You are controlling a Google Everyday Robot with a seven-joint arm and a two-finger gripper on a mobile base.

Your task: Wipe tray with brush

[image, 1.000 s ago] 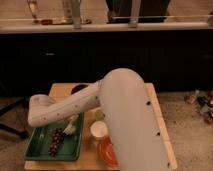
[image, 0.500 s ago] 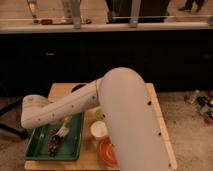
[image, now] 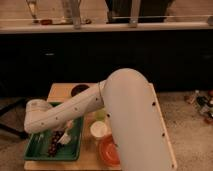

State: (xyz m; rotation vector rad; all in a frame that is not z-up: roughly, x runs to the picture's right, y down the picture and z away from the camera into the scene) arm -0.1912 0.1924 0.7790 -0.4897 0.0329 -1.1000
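Reaching down over the tray (image: 37,150), my arm (image: 75,107) hides most of my gripper (image: 64,136), which sits low above the tray's middle beside the grapes (image: 53,146). The brush (image: 65,138) shows as a pale shape at its tip, just over the tray floor. 1 orange bowl (image: 107,150) and 1 cup (image: 99,130) stand right of the tray.

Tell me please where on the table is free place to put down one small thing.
Bare wood shows at the table's far left corner, behind the green tray, beside the dark bowl. The tray is crowded: grapes, the brush, with the gripper above. Cup and orange bowl fill the front.
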